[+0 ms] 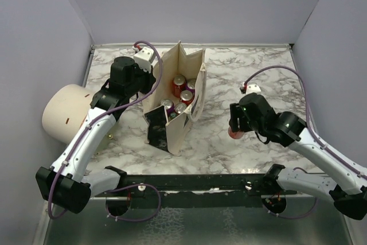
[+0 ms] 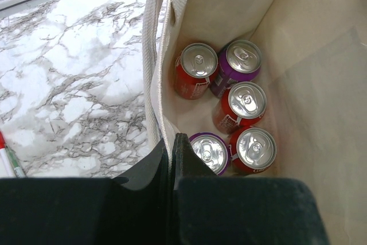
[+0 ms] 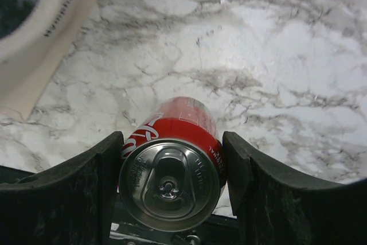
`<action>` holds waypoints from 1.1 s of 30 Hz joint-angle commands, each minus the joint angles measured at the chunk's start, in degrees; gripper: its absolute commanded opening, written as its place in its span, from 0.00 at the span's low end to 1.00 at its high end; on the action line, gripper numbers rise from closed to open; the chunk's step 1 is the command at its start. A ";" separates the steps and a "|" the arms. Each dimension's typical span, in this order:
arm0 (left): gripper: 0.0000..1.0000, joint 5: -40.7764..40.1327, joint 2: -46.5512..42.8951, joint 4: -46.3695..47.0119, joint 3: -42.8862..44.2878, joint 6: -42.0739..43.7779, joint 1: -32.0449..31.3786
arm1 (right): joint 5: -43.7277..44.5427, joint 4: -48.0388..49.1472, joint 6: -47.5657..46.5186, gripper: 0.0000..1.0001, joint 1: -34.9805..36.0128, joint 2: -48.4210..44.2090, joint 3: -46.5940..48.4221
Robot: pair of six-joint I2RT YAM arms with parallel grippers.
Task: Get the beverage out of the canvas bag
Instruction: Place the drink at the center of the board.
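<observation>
The canvas bag (image 1: 183, 127) stands open in the middle of the marble table, its black printed panel facing the front. Inside it stand several upright cans, red (image 1: 179, 84) and purple (image 1: 167, 105); the left wrist view shows them from above, red (image 2: 196, 67) and purple (image 2: 241, 58). My left gripper (image 1: 152, 81) is shut on the bag's left rim (image 2: 166, 55), pinching the cloth between its fingers (image 2: 172, 142). My right gripper (image 1: 235, 127) is shut on a red cola can (image 3: 172, 142), held tilted to the right of the bag. The can also shows in the top view (image 1: 234, 132).
A large cream cylinder (image 1: 63, 113) lies at the table's left edge beside my left arm. Grey walls close in the table at the left, back and right. A black rail (image 1: 200, 182) runs along the near edge. Part of the bag (image 3: 63, 10) shows at the right wrist view's upper left.
</observation>
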 commanded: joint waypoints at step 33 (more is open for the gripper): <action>0.00 -0.09 -4.56 5.65 0.10 -4.35 0.03 | 8.01 25.76 11.66 0.34 -0.05 1.89 -25.66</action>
